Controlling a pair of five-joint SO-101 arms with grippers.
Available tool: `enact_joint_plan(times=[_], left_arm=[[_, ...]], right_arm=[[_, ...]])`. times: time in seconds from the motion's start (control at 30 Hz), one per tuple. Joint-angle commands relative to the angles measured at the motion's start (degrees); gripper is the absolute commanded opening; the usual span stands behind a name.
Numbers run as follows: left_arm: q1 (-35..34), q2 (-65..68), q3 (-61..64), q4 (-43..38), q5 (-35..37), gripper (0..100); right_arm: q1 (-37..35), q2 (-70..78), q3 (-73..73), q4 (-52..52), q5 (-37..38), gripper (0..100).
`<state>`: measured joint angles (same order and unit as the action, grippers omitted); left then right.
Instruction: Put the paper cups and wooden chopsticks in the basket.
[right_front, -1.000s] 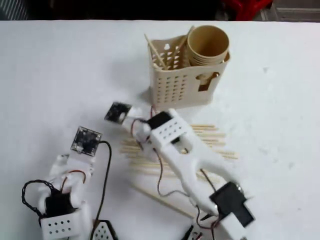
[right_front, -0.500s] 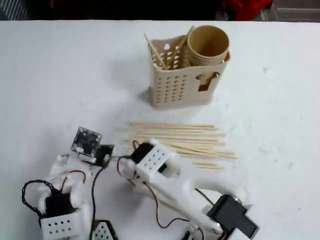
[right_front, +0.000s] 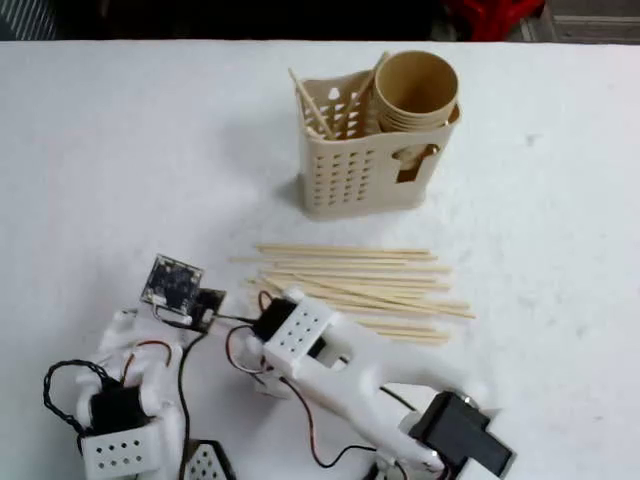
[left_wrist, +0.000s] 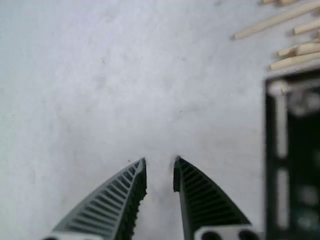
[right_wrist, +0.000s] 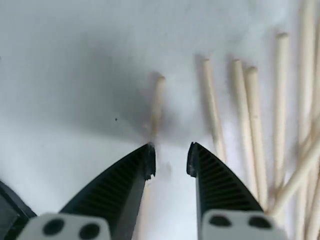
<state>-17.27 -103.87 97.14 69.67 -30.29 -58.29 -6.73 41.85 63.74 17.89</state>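
While the white counter spreads wide on either side of it, the basket stands near the far edge holding the stacked paper cups and a few chopsticks, a bare strip apart from the loose wooden chopsticks fanned nearer the arms. The right hand sits at that pile's ends, fingers slightly apart on nothing, one stick reaching a fingertip. The left hand hangs over plain counter beside them, fingers narrowly apart, unladen.

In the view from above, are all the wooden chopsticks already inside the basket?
No, many chopsticks lie loose on the table in front of the basket, which holds only a few.
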Motion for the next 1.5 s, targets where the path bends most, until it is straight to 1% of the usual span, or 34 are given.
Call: enact_joint_plan(times=[0.0, 0.07, 0.13, 0.2, 0.27, 0.33, 0.43, 0.47, 0.57, 0.67, 0.77, 0.87, 0.9, 0.97, 1.13, 1.2, 1.3, 1.47], left_arm=[[0.7, -0.6, -0.2, 0.2, -0.4, 11], [0.7, -0.6, -0.2, -0.4, -0.4, 11], [0.1, -0.6, -0.1, -1.3, -0.4, 11], [-4.9, -0.6, -0.3, -4.7, 0.0, 11], [-12.8, -0.6, -0.3, -8.3, 0.4, 11], [-18.4, -0.6, -0.3, -9.5, 0.3, 11], [-22.4, -0.6, -0.2, -9.7, -0.5, 11], [-23.2, -0.6, -0.2, -9.9, -1.8, 11], [-24.5, -0.7, -0.2, -10.0, -5.9, 11], [-25.5, -0.7, -0.2, -10.0, -7.6, 11], [-25.8, -0.7, -0.2, -10.0, -7.8, 11], [-25.8, -0.7, -0.2, -10.0, -7.6, 11], [-25.8, -0.7, -0.2, -10.0, -7.6, 11], [-25.7, -0.7, -0.2, -10.0, -7.6, 11], [-25.6, -0.7, -0.2, -10.0, -7.6, 11], [-25.5, -0.7, -0.2, -10.0, -7.5, 11], [-25.5, -0.7, -0.2, -10.0, -7.5, 11], [-25.4, -0.7, -0.2, -9.7, -7.5, 11]], right_arm=[[-2.5, 0.0, -0.2, 0.2, -6.0, 11.9], [-4.3, 0.5, -0.2, 1.2, -6.9, 11.9], [-5.2, 1.0, -0.3, 1.0, -6.1, 11.9], [-5.1, 1.1, -0.6, 0.9, -6.2, 11.9], [-5.1, 0.8, -0.6, 1.0, -6.2, 11.9], [-5.1, 1.3, -0.6, 0.8, -6.2, 11.9], [-5.1, 1.3, -0.6, 0.8, -6.2, 11.9], [-5.1, 1.3, -0.6, 0.8, -6.2, 11.9], [-5.1, 1.3, -0.6, 0.8, -6.2, 11.9], [-5.1, 1.4, -0.6, 0.7, -5.8, 11.9], [-5.1, 1.5, -0.2, -0.9, -5.7, 10.1], [-5.1, 3.2, -0.5, -1.1, -5.5, 3.2], [-5.1, 4.2, -0.7, -1.1, -4.4, 1.8], [-5.1, 6.4, -1.6, -0.7, -2.0, 2.1], [-5.0, 11.4, -6.7, 4.0, -1.3, 1.5], [-3.2, 11.0, -8.1, 5.3, -1.3, 1.7], [2.1, 7.8, -8.6, 5.7, -1.3, 1.7], [9.9, -5.0, -8.7, 6.3, -1.3, 1.7]])
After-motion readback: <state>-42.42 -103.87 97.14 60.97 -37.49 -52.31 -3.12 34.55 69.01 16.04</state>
